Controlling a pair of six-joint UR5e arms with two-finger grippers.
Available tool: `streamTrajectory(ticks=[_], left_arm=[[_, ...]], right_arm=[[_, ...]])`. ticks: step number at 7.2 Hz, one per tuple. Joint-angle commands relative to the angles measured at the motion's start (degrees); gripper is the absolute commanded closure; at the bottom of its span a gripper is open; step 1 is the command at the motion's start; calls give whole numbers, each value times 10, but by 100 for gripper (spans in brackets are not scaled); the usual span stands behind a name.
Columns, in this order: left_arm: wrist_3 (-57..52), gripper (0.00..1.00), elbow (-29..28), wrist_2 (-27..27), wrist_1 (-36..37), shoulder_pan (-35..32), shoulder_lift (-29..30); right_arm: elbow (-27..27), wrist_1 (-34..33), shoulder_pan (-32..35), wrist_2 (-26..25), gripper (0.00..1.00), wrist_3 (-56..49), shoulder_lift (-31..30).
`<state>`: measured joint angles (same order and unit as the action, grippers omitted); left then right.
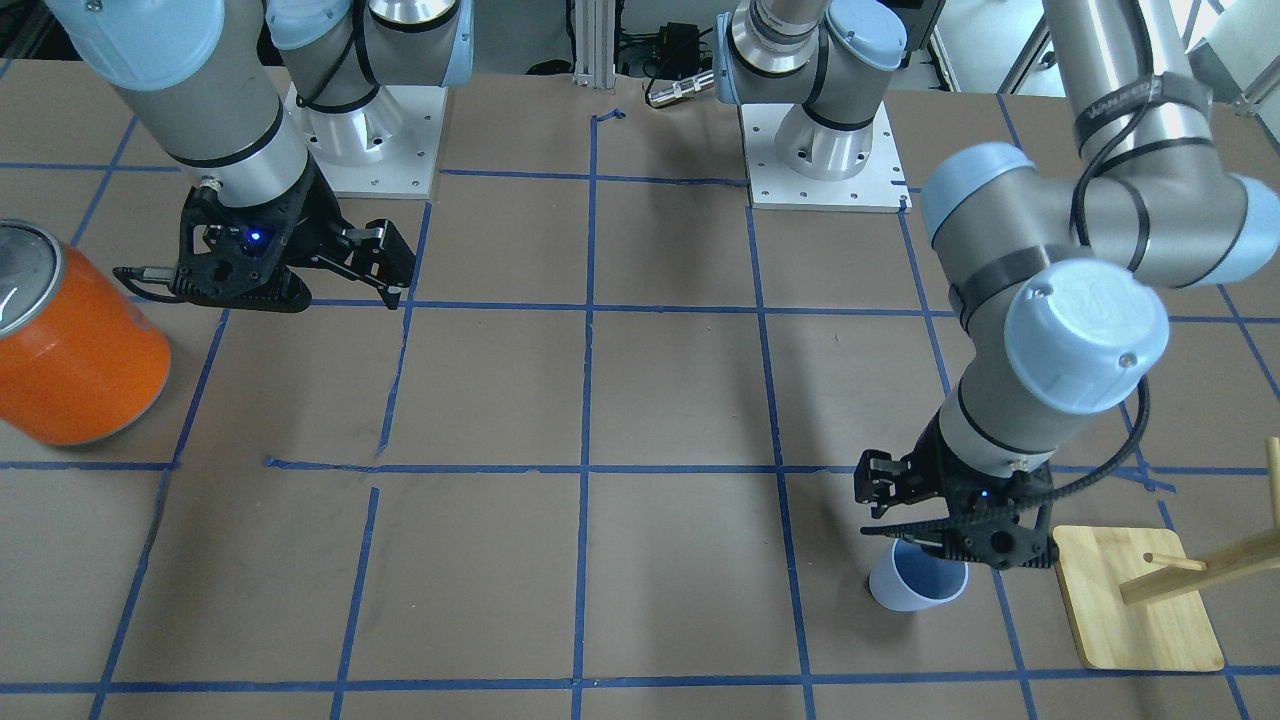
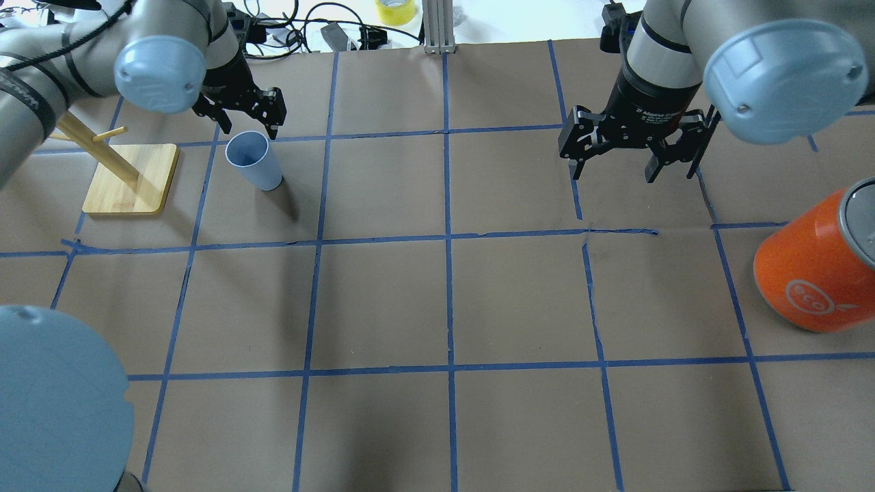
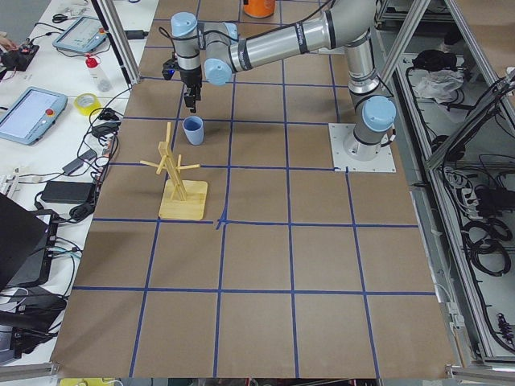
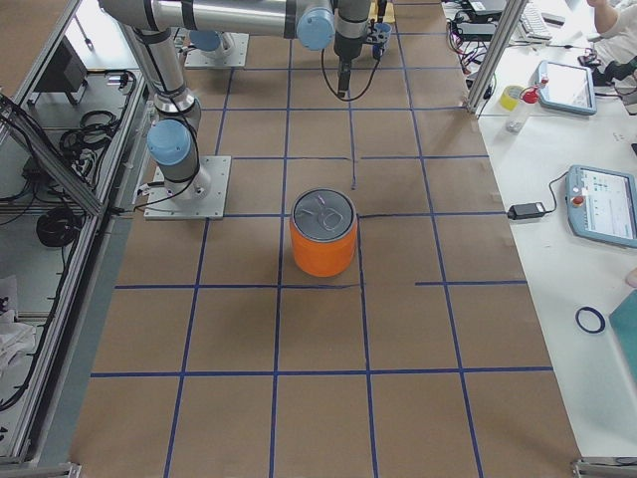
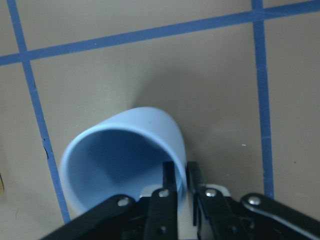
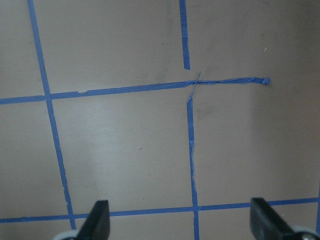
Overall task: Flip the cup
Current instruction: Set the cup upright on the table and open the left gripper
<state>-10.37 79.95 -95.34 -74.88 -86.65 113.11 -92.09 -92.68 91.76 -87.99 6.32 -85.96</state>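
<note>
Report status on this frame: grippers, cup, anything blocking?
Left gripper opening above cup, not holding it. Right gripper open, empty, hovering. Cup upright, mouth up, not yet flipped. Wooden rack close beside it; orange can far off.

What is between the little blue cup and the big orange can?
Nothing stands there: only brown table and blue tape lines between cup and can, shown overhead.

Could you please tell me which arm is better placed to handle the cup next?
Left. The left gripper is opening above the cup; the right gripper hangs open over the table, far from it.
</note>
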Motion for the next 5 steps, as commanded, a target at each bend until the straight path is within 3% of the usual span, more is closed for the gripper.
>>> streamTrajectory(ticks=[1, 2, 3, 5], left_arm=[[10, 7, -9, 15, -63, -6, -75], [25, 0, -5, 36, -74, -6, -106], [28, 0, 2, 34, -96, -6, -133], [30, 0, 36, 30, -105, -11, -176]], right_arm=[[3, 3, 0, -5, 0, -8, 5], [-1, 7, -1, -22, 0, 1, -1], [2, 11, -1, -39, 0, 1, -2], [9, 7, -1, -12, 0, -2, -30]])
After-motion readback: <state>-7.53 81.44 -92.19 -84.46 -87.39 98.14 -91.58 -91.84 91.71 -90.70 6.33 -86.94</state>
